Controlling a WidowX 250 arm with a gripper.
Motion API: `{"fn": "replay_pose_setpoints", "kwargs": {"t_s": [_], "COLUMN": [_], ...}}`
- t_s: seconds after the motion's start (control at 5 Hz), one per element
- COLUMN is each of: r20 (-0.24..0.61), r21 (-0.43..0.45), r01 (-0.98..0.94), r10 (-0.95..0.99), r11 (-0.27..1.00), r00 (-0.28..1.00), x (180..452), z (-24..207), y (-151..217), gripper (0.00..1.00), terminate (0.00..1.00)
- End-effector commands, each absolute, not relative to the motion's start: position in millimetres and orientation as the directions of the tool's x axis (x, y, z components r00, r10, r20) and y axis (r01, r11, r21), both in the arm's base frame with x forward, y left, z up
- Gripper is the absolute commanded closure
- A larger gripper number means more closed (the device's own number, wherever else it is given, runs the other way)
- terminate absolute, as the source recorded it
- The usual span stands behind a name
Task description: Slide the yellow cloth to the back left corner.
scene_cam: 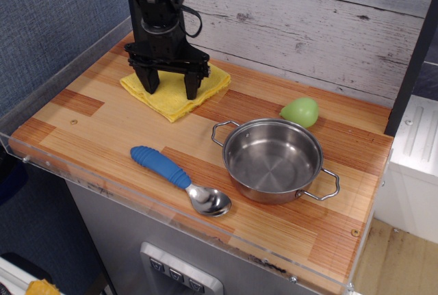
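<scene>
The yellow cloth [171,98] lies flat on the striped wood tabletop, toward the back left. My black gripper [170,88] stands over it with its two fingers spread apart, both tips pressed down on the cloth. The arm rises behind it and hides the cloth's far edge. The back left corner [130,40] of the tabletop lies just behind the gripper, by the whitewashed plank wall; the arm covers most of it.
A steel pot [274,160] with two handles stands at the middle right. A blue-handled metal spoon [179,178] lies near the front edge. A green rounded object [300,111] sits behind the pot. A clear acrylic rim [61,69] bounds the table's left and front.
</scene>
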State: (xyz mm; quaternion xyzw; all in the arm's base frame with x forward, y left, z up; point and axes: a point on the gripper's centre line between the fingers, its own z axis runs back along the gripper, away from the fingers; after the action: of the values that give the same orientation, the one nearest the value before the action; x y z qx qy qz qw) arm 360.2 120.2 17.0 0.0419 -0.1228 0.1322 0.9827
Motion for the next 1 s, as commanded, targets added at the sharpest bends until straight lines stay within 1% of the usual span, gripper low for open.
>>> {"fn": "replay_pose_setpoints", "kwargs": {"t_s": [0.0, 0.2, 0.4, 0.8], "r20": [0.295, 0.311, 0.311, 0.326], "r21": [0.071, 0.088, 0.082, 0.074], "r01": [-0.319, -0.324, -0.316, -0.309], "r10": [0.285, 0.283, 0.277, 0.27], "r11": [0.945, 0.942, 0.945, 0.948], "r00": [0.912, 0.907, 0.909, 0.906], "x": [363, 364, 365, 365], "z": [32, 40, 41, 50], "y": [152, 163, 157, 146], "gripper": [0.0, 0.0, 0.0, 0.0], "terminate": [0.0, 0.0, 0.0, 0.0]}}
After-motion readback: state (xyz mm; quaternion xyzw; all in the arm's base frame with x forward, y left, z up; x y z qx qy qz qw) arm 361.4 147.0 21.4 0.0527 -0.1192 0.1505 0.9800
